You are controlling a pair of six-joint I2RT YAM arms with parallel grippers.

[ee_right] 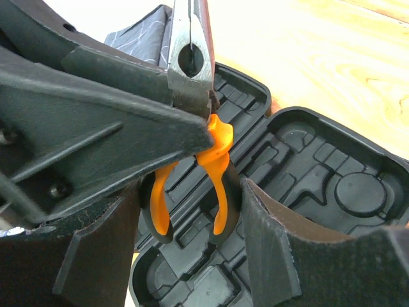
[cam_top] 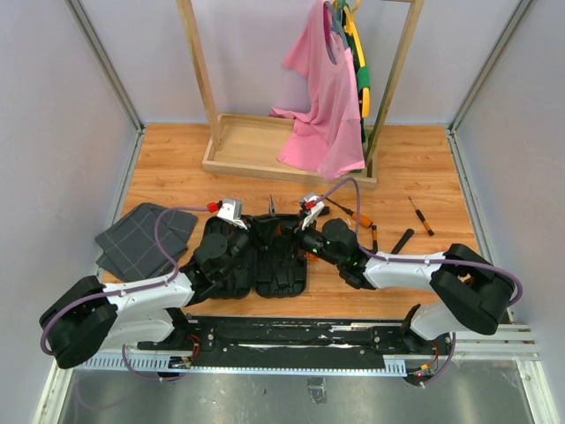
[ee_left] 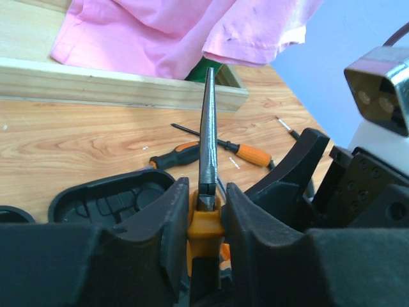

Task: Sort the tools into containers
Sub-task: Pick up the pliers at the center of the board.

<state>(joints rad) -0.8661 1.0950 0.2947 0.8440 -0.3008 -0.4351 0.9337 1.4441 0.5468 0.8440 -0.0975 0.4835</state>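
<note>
Left claw (ee_left: pixel 206 192) clamps pliers (ee_left: pixel 208 128) (nose up) | handles between right claw's (ee_right: pixel 188 198) fingers

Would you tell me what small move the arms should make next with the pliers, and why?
Probably open the left tool to let go of the pliers. The left tool clamps the pliers at the pivot, over the open case; the right fingers have closed on the orange handles. The right grip would likely let it steer them into a slot.
</note>
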